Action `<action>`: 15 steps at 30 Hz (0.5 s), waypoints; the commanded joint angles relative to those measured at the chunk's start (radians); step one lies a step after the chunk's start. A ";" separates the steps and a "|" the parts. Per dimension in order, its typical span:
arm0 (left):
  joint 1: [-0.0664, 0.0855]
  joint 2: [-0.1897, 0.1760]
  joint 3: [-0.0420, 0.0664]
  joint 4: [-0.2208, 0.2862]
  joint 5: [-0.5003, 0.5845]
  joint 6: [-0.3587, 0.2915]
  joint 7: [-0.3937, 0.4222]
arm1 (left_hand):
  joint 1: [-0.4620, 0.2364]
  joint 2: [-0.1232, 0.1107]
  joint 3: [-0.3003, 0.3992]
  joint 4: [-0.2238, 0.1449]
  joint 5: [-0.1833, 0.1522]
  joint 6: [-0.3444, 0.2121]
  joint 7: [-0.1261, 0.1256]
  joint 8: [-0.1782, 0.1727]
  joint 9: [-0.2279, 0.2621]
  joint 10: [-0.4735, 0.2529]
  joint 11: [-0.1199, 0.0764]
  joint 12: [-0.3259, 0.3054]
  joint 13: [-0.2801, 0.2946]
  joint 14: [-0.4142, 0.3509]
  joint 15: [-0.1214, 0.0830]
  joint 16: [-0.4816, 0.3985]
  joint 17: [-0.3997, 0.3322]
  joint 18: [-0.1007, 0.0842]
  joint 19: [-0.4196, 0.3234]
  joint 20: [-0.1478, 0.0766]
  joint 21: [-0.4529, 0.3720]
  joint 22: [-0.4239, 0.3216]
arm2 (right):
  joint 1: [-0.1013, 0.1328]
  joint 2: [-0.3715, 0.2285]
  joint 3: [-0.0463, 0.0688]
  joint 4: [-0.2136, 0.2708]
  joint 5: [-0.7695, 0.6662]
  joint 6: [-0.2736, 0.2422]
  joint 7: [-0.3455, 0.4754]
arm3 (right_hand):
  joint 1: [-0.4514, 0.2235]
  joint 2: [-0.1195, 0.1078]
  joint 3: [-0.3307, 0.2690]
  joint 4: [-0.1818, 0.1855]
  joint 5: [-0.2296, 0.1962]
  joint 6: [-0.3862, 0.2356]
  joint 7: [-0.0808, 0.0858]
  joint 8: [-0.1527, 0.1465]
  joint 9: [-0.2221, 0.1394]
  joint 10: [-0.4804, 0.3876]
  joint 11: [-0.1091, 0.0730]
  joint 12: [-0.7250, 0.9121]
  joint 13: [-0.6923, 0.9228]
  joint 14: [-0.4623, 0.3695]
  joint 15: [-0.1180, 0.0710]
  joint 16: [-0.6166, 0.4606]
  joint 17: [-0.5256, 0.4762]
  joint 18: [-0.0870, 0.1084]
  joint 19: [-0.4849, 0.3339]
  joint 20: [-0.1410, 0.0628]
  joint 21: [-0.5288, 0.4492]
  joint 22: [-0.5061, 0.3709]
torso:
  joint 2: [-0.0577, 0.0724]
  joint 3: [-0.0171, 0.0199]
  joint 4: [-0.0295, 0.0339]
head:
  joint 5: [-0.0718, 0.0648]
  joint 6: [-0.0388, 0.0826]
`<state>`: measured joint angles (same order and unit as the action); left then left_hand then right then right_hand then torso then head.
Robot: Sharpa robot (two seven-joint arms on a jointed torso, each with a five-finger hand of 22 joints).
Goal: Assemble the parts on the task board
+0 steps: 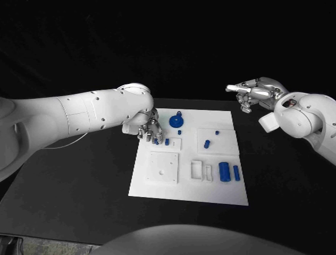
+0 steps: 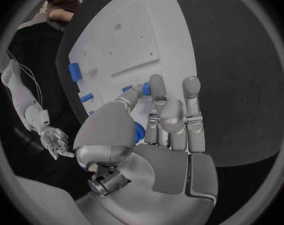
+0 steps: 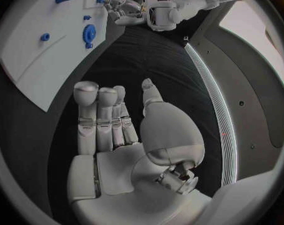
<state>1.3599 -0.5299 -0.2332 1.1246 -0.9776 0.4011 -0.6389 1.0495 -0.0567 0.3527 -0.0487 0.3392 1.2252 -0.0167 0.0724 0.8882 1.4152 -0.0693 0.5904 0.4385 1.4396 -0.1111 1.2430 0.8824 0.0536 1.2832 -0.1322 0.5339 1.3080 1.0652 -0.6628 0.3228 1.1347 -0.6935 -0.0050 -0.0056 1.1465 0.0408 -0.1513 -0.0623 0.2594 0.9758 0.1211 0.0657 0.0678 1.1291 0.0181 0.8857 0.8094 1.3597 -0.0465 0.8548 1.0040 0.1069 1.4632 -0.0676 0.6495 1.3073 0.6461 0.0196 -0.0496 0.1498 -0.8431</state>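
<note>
One black tabletop [image 1: 76, 175] carries the white rectangular task board [image 1: 187, 183] at mid-table. Left silver hand [image 1: 147, 128] is over the board's left edge nr the far corner, pinching a small blue part [image 2: 146, 88] betw. thumb & finger. Right silver hand [image 1: 251, 93] is raised by the far right corner, fingers apart, holding nothing. Round blue disc part [image 1: 176, 121] sits nr the board's far edge; two blue cylinder parts [image 1: 225, 171] nr its right edge.

No text, label, brand, number or sign can be read anywhere in these pictures, not on the white task board [image 1: 190, 180] and not on the arms.
</note>
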 commanded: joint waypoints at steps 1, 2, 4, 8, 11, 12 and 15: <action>-0.009 -0.002 -0.005 0.003 -0.027 -0.010 -0.004 | -0.001 -0.025 -0.021 0.035 -0.034 0.002 -0.002 0.000 -0.010 0.005 0.002 0.000 0.002 0.003 -0.006 -0.006 -0.002 -0.020 0.008 0.000 -0.009 0.016 | -0.001 0.001 0.000 0.000 -0.005 0.014 0.007 | 0.006 0.008 -0.002 -0.005 0.002 0.003 0.000 -0.002 -0.001 0.007 -0.001 -0.007 -0.001 -0.001 -0.005 -0.007 -0.001 0.010 0.046 -0.003 -0.004 0.074 | 0.000 -0.0004 0.0002 | -0.001 0.000; -0.009 -0.003 -0.005 0.004 -0.028 -0.009 -0.005 | 0.000 -0.028 -0.025 0.042 -0.043 0.003 -0.002 0.000 -0.011 0.005 0.002 0.001 0.002 0.002 -0.006 -0.006 -0.002 -0.021 0.008 -0.001 -0.009 0.016 | -0.001 0.001 0.000 0.000 -0.005 0.014 0.007 | 0.006 0.008 -0.002 -0.005 0.002 0.003 0.000 -0.002 -0.001 0.007 -0.001 -0.007 -0.001 -0.001 -0.005 -0.007 -0.001 0.010 0.046 -0.003 -0.004 0.074 | 0.000 -0.0004 0.0002 | -0.001 0.000; -0.009 -0.004 -0.005 0.005 -0.030 -0.009 -0.005 | 0.006 -0.035 -0.033 0.062 -0.056 0.005 -0.002 0.001 -0.012 0.004 0.002 0.002 0.003 0.002 -0.006 -0.006 -0.002 -0.022 0.009 -0.001 -0.010 0.016 | -0.001 0.001 0.000 0.000 -0.005 0.014 0.007 | 0.005 0.006 -0.002 -0.005 0.003 0.001 0.000 -0.002 -0.001 0.006 -0.001 -0.007 -0.001 -0.001 -0.005 -0.007 -0.002 0.011 0.045 -0.003 -0.008 0.073 | 0.000 -0.0004 -0.0001 | -0.001 0.000; -0.009 -0.005 -0.005 0.006 -0.032 -0.009 -0.006 | 0.007 -0.052 -0.045 0.097 -0.108 0.010 -0.002 0.002 -0.012 0.005 0.003 0.003 0.003 0.002 -0.006 -0.007 -0.003 -0.022 0.010 -0.001 -0.012 0.016 | -0.001 0.001 0.000 0.000 -0.005 0.013 0.007 | 0.005 0.006 -0.002 -0.005 0.003 0.001 0.000 -0.002 -0.001 0.006 -0.001 -0.007 -0.001 -0.001 -0.005 -0.007 -0.002 0.011 0.045 -0.003 -0.008 0.073 | 0.000 -0.0002 -0.0001 | -0.001 0.001; -0.009 -0.006 -0.005 0.007 -0.033 -0.010 -0.006 | 0.011 -0.065 -0.052 0.124 -0.140 0.012 -0.001 0.003 -0.010 0.005 0.004 0.003 0.003 0.002 -0.006 -0.007 -0.004 -0.022 0.011 -0.001 -0.013 0.017 | -0.001 0.001 0.000 0.000 -0.005 0.013 0.007 | 0.005 0.006 -0.002 -0.005 0.003 0.001 0.000 -0.002 -0.001 0.006 -0.001 -0.007 -0.001 -0.001 -0.005 -0.007 -0.002 0.011 0.045 -0.003 -0.008 0.073 | 0.000 -0.0001 -0.0001 | -0.001 0.001; -0.009 -0.007 -0.005 0.007 -0.033 -0.011 -0.006 | 0.013 -0.066 -0.052 0.129 -0.142 0.013 -0.001 0.003 -0.010 0.005 0.003 0.003 0.003 0.002 -0.006 -0.007 -0.003 -0.022 0.011 -0.001 -0.014 0.016 | -0.001 0.001 0.000 0.000 -0.005 0.013 0.007 | 0.005 0.006 -0.002 -0.005 0.003 0.001 0.000 -0.002 -0.001 0.006 -0.001 -0.007 -0.001 -0.001 -0.005 -0.007 -0.002 0.011 0.045 -0.003 -0.008 0.073 | 0.000 -0.0001 -0.0003 | 0.000 0.000; -0.009 -0.009 -0.005 0.008 -0.033 -0.014 -0.006 | 0.007 -0.083 -0.060 0.157 -0.201 0.016 0.001 0.004 -0.006 0.006 0.005 0.004 0.004 0.002 -0.005 -0.007 -0.003 -0.022 0.012 -0.001 -0.014 0.017 | -0.001 0.001 0.000 0.000 -0.005 0.013 0.007 | 0.005 0.006 -0.002 -0.005 0.003 0.001 0.000 -0.002 -0.001 0.006 -0.001 -0.007 -0.001 -0.001 -0.005 -0.007 -0.002 0.011 0.045 -0.003 -0.008 0.073 | 0.000 0.0000 -0.0004 | -0.001 0.001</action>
<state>1.3548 -0.5385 -0.2358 1.1305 -0.9986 0.3907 -0.6393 1.0548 -0.1346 0.2941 0.1065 0.1432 1.2383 -0.0181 0.0748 0.8823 1.4165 -0.0681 0.5904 0.4410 1.4397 -0.1111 1.2391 0.8796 0.0381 1.2906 -0.1321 0.5247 1.3078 1.0648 -0.6628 0.3228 1.1343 -0.6936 -0.0050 -0.0056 1.1465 0.0408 -0.1513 -0.0622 0.2595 0.9758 0.1210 0.0657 0.0678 1.1291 0.0181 0.8857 0.8094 1.3597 -0.0465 0.8509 1.0041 0.1068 1.4632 -0.0676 0.6447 1.3073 0.6461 0.0192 -0.0496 0.1492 -0.8422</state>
